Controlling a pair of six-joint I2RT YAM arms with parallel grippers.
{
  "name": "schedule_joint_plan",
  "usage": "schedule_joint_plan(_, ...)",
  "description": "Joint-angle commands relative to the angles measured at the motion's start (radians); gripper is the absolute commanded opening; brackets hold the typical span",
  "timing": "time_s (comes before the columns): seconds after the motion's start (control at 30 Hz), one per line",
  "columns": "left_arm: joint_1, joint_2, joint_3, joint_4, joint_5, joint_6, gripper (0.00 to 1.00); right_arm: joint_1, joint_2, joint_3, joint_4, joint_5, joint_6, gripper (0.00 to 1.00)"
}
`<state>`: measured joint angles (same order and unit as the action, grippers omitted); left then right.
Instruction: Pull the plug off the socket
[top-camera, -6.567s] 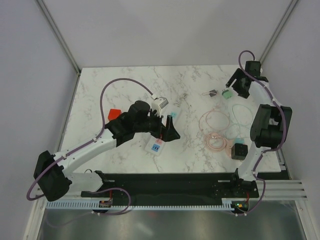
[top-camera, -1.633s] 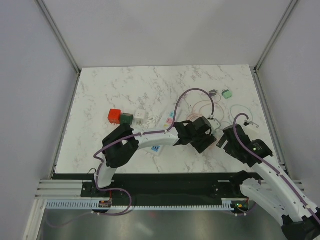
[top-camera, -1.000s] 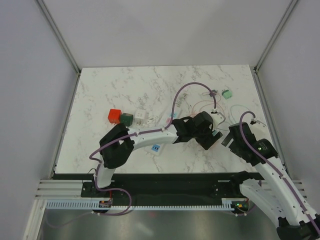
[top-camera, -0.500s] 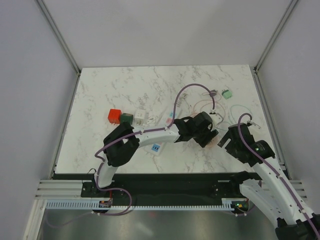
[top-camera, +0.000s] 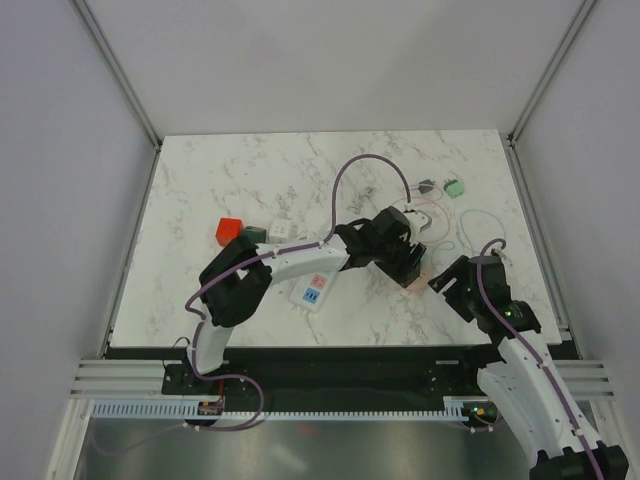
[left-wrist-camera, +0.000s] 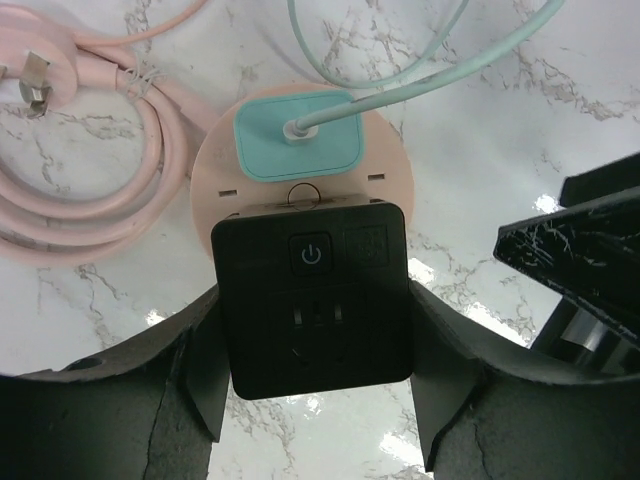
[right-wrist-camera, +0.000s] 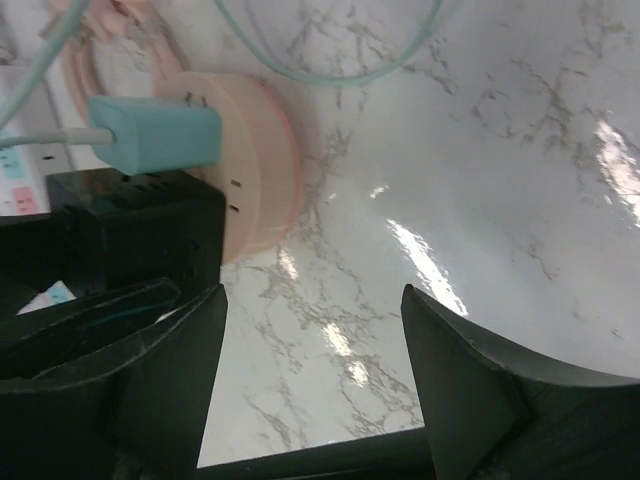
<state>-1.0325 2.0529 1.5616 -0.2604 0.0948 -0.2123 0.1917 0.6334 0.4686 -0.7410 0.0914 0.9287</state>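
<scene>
Table (top-camera: 200, 180): strip (top-camera: 313, 290) lies near the middle, toward the front. Left cube (top-camera: 230, 229) and right cube (top-camera: 252, 235) sit side by side, behind and left of the strip. Disc (left-wrist-camera: 395, 180) lies right of the strip. On the disc: plug (left-wrist-camera: 295, 135) and block (left-wrist-camera: 312, 300), adjacent. Coil (left-wrist-camera: 168, 150) lies just beside the disc.

The left arm (top-camera: 296, 263) and right arm (top-camera: 527, 365) are white shells with bulky black joints. A mauve cable (top-camera: 341, 183) trails along each. Fingers (left-wrist-camera: 192, 375) are matte black wedges.
</scene>
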Motion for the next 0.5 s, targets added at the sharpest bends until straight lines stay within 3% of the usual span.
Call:
schedule_joint_plan(0.0,0.038,-0.071,-0.040,-0.030,0.095,-0.091,0.02,-0.049,-0.090,-0.060,0.184,-0.140,-0.028,0.78)
schedule_joint_plan(0.17,0.083,-0.106,-0.083,-0.008,0.183,-0.143,0.02,-0.097,-0.106,-0.151,0.323,-0.238,-0.044,0.77)
schedule_joint_plan(0.33,0.118,-0.137,-0.104,0.016,0.279,-0.179,0.02,-0.121,-0.153,-0.248,0.474,-0.364,-0.028,0.83)
schedule_joint_plan(0.47,0.118,-0.132,-0.113,0.032,0.322,-0.185,0.02,-0.129,-0.225,-0.315,0.563,-0.389,-0.001,0.85)
